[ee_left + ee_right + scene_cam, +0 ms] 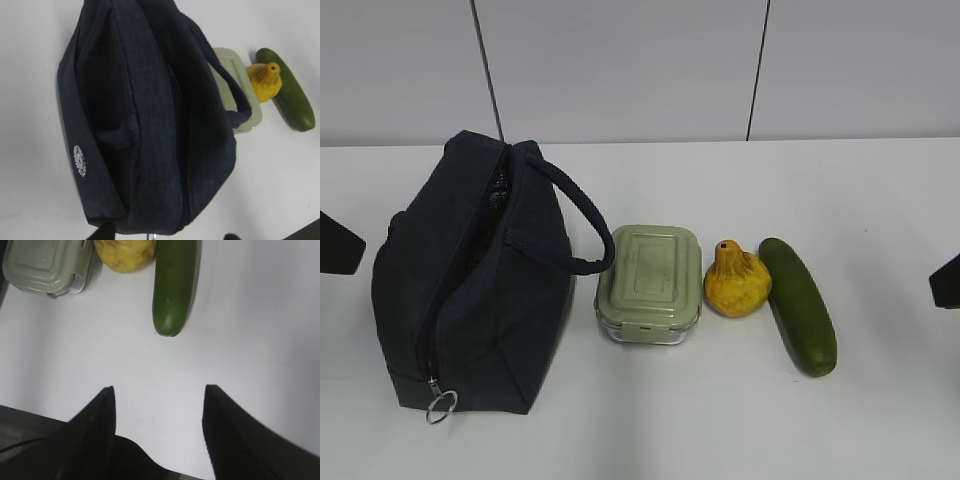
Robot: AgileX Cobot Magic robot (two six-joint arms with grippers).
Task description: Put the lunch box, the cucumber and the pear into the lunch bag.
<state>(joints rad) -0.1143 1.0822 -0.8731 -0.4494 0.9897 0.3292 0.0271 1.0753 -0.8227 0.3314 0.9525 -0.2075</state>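
White tabletop (pixel 880 420) carries all items. My right end effector (pixel 157 400) stands spread, empty, below the cucumber (pixel 173 285) at upper centre of frame. I judge the cucumber stiff, smooth, likely slippery; grip it mid-length. Left end effector's state: open, how far I cannot tell; empty.

bag (pixel 470 290) left of box (pixel 650 283), handle arching to box's lid | pear (pixel 736 280) wedged between box and cucumber (pixel 799 304), touching cucumber | tabletop (pixel 880 200) bare right of cucumber, in front of box

Bright even light, soft shadows, wrist views slightly blurred
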